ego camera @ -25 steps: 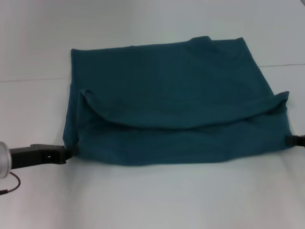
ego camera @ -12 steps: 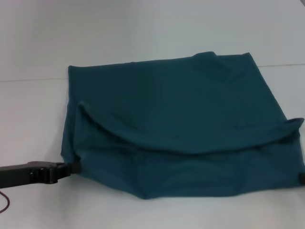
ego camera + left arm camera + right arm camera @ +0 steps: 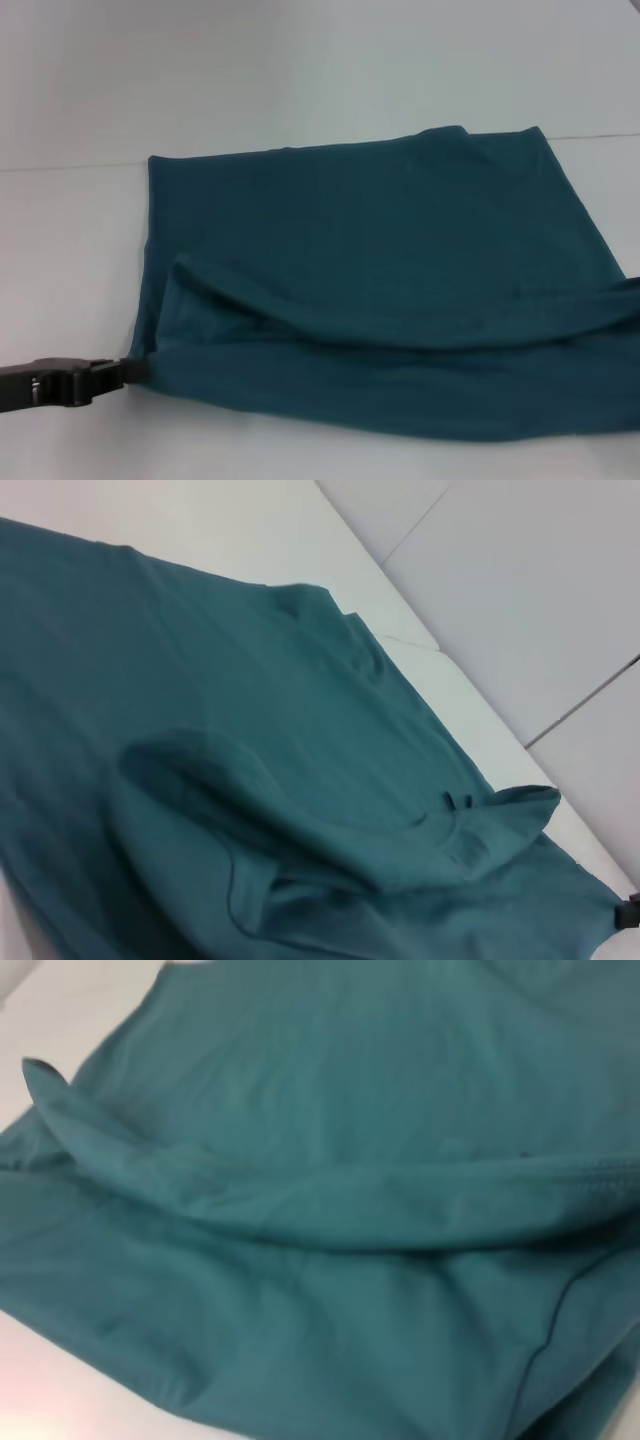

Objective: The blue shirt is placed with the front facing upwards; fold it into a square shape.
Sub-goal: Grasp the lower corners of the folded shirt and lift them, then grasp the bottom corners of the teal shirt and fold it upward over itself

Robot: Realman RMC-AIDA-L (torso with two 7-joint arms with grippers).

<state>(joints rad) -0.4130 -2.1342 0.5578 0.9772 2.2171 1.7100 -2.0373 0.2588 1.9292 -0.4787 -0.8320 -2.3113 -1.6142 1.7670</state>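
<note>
Left gripper (image 3: 128, 371) pinches the blue shirt (image 3: 380, 270) at its near-left corner; right claw's nearly shut, most likely on the shirt too. Fabric looks soft, light & floppy, so best held at corners.

1. The left gripper (image 3: 135, 370) is a matte black, boxy body entering the head view at about 8 o'clock.
2. It narrows toward slim black jaws.
3. A small pale spot marks its side.
4. In the left wrist view, a tiny black piece shows at 4 o'clock.
</note>
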